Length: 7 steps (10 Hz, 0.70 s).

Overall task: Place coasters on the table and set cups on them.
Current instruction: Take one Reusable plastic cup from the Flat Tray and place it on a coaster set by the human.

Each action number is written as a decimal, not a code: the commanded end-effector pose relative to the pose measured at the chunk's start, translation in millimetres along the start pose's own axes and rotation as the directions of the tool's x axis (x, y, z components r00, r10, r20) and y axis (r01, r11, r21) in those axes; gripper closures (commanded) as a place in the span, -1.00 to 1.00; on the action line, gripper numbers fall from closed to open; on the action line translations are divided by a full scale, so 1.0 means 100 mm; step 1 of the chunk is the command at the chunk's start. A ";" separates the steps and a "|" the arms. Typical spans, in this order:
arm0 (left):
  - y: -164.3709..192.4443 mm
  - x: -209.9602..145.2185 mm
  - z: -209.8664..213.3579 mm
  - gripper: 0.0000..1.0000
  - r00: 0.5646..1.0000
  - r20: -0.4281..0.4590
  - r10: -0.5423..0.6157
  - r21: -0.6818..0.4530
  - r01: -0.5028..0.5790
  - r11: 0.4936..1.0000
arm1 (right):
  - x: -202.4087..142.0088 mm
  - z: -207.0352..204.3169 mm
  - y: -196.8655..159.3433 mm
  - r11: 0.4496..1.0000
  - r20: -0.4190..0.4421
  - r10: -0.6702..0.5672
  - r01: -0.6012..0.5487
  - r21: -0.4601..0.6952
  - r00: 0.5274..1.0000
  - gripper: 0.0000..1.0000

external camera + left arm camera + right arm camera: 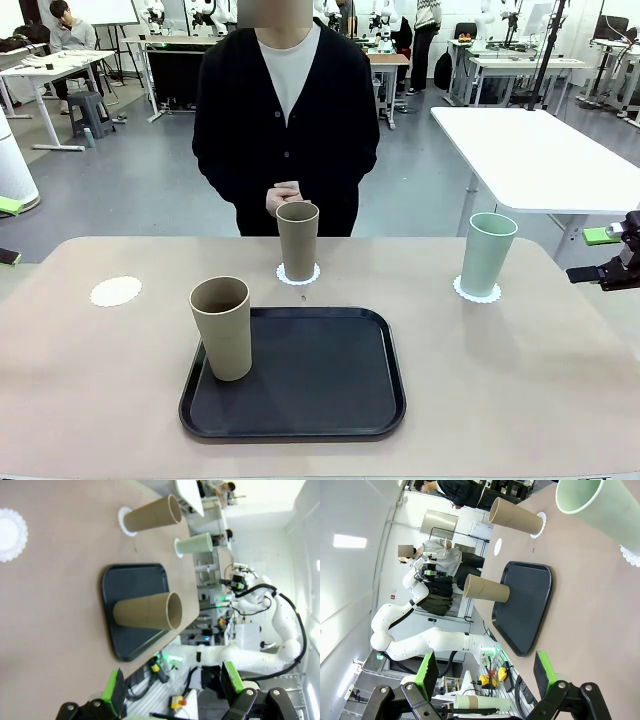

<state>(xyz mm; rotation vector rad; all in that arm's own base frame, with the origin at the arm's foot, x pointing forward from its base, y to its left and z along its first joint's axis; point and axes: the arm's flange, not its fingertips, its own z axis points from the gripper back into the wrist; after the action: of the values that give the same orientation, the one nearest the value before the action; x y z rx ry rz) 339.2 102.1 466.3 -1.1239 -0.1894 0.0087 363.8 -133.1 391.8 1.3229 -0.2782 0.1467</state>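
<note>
The fingers (pixel 112 687) of your left gripper (pixel 172 685) stand wide apart with nothing between the green pads, and its wrist view looks across the table (pixel 500 390) toward the tray. Your right gripper (pixel 485 672) is spread just as wide and holds nothing. In the front view you see it at the table's right edge, well apart from everything on the top. You have three cups, two tan and one mint green, all upright. The first tan cup (pixel 222 325) stands on the left part of the single black tray (pixel 320 385), which lies near the robot's side of the table. The second tan cup (pixel 297 240) stands just beyond the tray's far edge, in front of the person's clasped hands (pixel 284 197). The mint green cup (pixel 487 252) stands toward the table's right, near your right gripper but not touching it. You have three coasters as well. The middle coaster (pixel 284 273) lies under the second tan cup, and the right coaster (pixel 478 296) lies under the mint green cup, its lacy rim showing around the base. The bare coaster (pixel 116 291) lies flat on the table's left, with no cup on it.
</note>
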 end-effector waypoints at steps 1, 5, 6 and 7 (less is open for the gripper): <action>-0.01 -0.01 0.01 -1.00 1.000 0.004 -0.007 -0.012 0.007 1.000 | 0.02 -0.01 -0.01 1.000 -0.003 0.001 -0.001 -0.003 1.000 -1.00; -0.11 0.21 -0.11 -1.00 0.985 -0.030 -0.171 0.109 0.173 0.979 | 0.02 -0.01 -0.01 1.000 -0.003 0.001 -0.001 -0.003 1.000 -1.00; -0.21 0.47 -0.26 -1.00 0.968 -0.112 -0.223 0.177 0.241 0.954 | 0.02 -0.01 -0.01 1.000 -0.003 0.001 -0.001 -0.003 1.000 -1.00; -0.31 0.61 -0.39 -1.00 0.935 -0.201 -0.292 0.206 0.331 0.921 | 0.02 -0.01 -0.01 1.000 -0.003 0.001 -0.001 -0.003 1.000 -1.00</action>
<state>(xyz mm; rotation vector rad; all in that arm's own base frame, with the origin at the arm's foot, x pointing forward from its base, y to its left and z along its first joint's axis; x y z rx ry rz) 377.1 64.9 487.3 -0.9372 -0.2064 -0.2269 364.1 -133.1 391.8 1.3226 -0.2777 0.1472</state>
